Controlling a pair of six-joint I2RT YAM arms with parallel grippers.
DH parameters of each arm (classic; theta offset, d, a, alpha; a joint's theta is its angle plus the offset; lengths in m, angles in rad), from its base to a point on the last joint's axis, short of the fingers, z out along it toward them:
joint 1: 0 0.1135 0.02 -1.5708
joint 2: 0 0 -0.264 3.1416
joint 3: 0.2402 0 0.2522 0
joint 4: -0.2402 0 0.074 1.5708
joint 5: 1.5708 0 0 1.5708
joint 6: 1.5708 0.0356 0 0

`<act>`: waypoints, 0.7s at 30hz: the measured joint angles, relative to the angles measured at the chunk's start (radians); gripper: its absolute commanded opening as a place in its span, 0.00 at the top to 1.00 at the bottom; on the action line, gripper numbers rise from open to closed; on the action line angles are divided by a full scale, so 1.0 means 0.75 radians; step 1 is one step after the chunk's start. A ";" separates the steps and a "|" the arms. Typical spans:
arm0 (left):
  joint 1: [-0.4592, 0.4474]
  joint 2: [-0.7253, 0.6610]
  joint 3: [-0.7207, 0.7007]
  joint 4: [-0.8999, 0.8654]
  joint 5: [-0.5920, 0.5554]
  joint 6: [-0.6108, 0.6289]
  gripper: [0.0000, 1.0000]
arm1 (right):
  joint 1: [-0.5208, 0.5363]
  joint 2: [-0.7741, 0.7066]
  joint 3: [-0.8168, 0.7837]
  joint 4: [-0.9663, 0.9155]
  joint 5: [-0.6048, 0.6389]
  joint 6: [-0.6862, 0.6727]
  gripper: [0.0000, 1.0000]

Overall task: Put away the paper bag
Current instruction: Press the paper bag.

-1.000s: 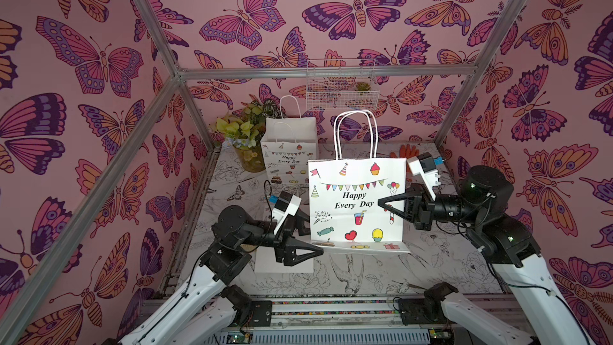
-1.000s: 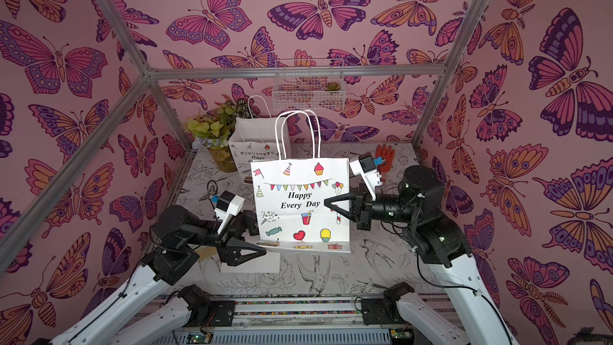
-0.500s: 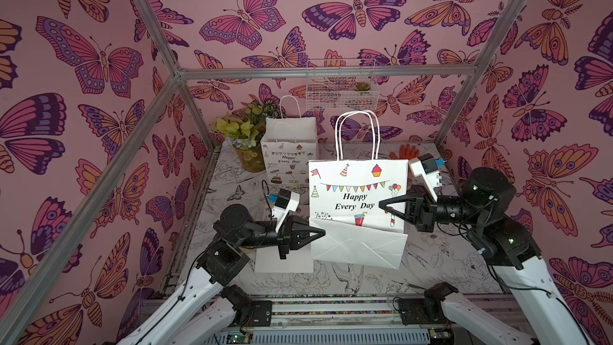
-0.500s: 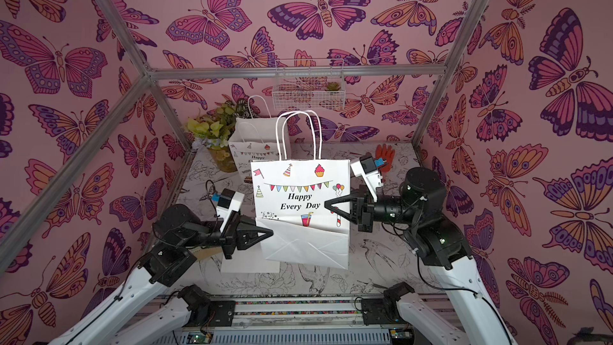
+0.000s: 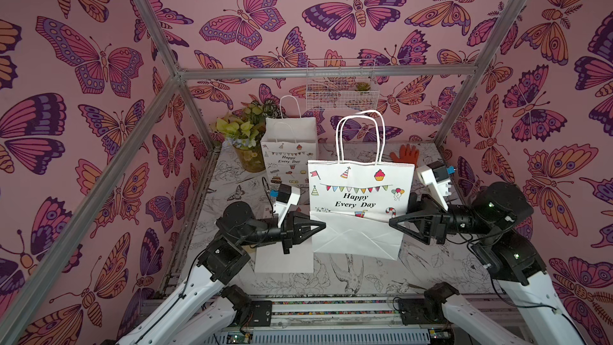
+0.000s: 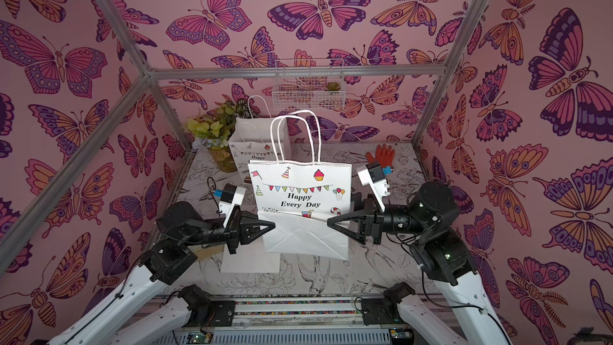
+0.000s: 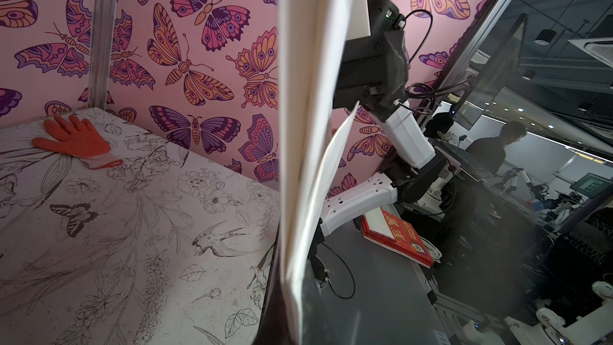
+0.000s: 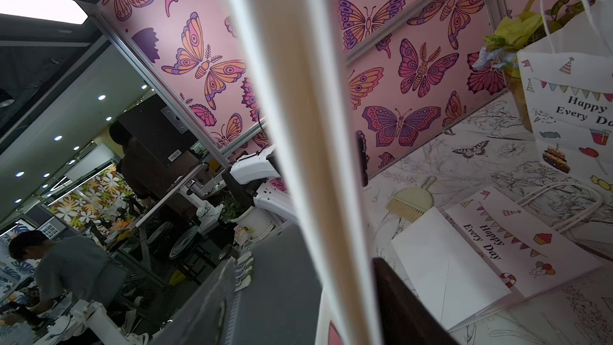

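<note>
The white "Happy Every Day" paper bag (image 5: 360, 194) (image 6: 300, 190) hangs upright above the table between both arms, with its bottom panel folded up flat against the front. My left gripper (image 5: 322, 225) (image 6: 272, 225) is shut on the bag's left edge, low down. In the left wrist view the bag (image 7: 311, 94) runs edge-on out of the shut jaws. My right gripper (image 5: 396, 219) (image 6: 333, 219) stands open around the bag's right edge, one finger in front and one behind. In the right wrist view a dark finger (image 8: 398, 300) lies beside the bag's edge (image 8: 298, 127).
A second printed bag (image 5: 288, 157) stands at the back beside a potted plant (image 5: 245, 147). A flattened bag (image 5: 282, 257) lies under my left arm, with a small brush (image 8: 411, 204) near it. An orange glove (image 5: 404, 154) lies at the back right. A wire basket (image 5: 340, 84) hangs on the wall.
The bag's bottom has folded up flat. My left gripper shut on the bag's left edge. My right gripper, shut on the right edge before, has opened.
</note>
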 measured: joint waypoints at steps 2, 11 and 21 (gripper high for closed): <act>0.000 0.000 0.001 -0.001 -0.009 -0.001 1.00 | 0.012 -0.003 -0.012 -0.001 0.008 0.000 0.43; 0.000 -0.002 0.032 -0.003 -0.044 -0.042 1.00 | 0.048 0.018 -0.042 -0.108 0.083 -0.076 0.68; 0.001 -0.007 0.033 0.007 -0.062 -0.173 0.71 | 0.049 0.122 -0.031 -0.187 0.140 -0.156 1.00</act>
